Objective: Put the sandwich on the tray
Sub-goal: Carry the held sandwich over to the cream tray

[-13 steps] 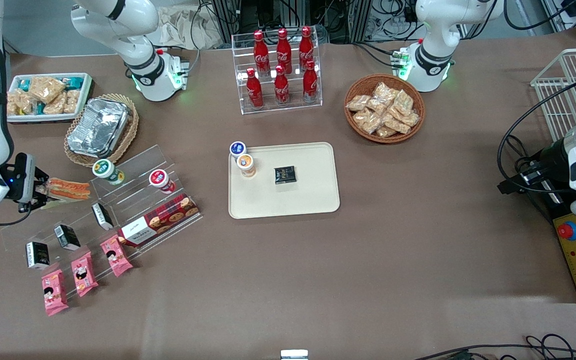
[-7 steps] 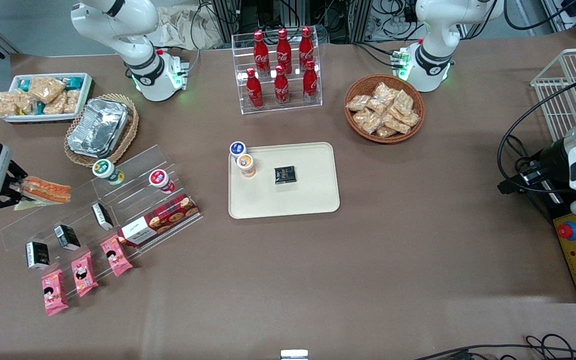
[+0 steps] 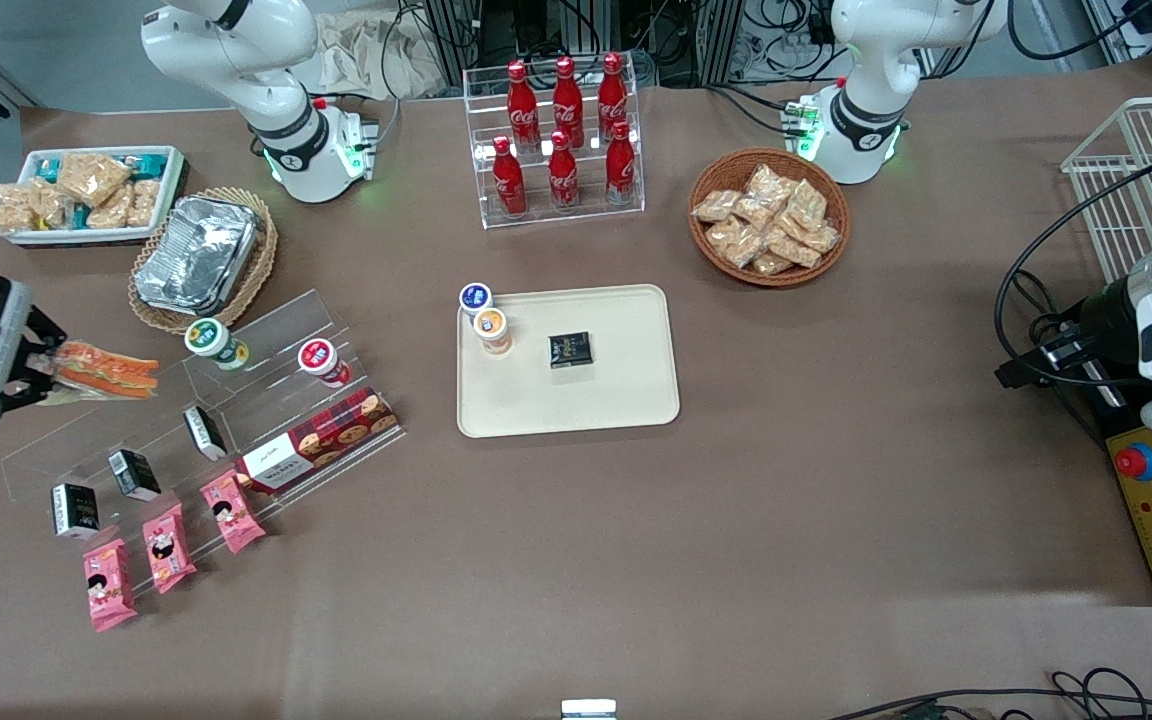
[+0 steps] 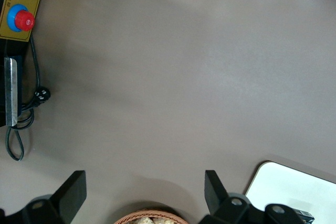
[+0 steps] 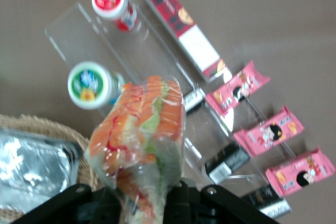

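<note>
Sandwich in end effector, lifted clear of the bench.
End effector clamped on one end of the film-wrapped wedge, held above the clear stepped rack, at the working arm's end of the bench. Green-lidded cup on the rack sits just beside the sandwich. Tray lies well apart from the rack, toward mid-bench, with a black packet on it.

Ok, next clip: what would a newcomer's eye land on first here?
The film-wrapped triangular sandwich with orange filling, clamped in the right arm's black gripper above the clear acrylic display steps at the working arm's end. Then the large cream rectangular tray mid-table and six red cola bottles in a clear rack.
</note>
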`<act>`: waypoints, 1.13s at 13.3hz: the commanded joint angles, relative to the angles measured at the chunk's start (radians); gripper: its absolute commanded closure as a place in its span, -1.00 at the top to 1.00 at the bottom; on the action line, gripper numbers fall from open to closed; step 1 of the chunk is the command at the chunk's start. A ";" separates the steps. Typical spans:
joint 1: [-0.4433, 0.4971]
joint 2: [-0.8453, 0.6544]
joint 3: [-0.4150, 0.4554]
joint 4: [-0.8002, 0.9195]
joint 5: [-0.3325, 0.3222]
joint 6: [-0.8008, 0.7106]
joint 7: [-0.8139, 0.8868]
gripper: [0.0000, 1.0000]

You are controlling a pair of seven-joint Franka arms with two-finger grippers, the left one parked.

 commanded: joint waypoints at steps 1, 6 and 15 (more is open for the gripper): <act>0.099 -0.024 -0.004 0.018 -0.021 -0.033 0.144 -1.00; 0.302 -0.015 -0.004 0.015 -0.015 -0.062 0.357 -1.00; 0.616 0.116 -0.002 0.004 0.112 0.127 0.554 -1.00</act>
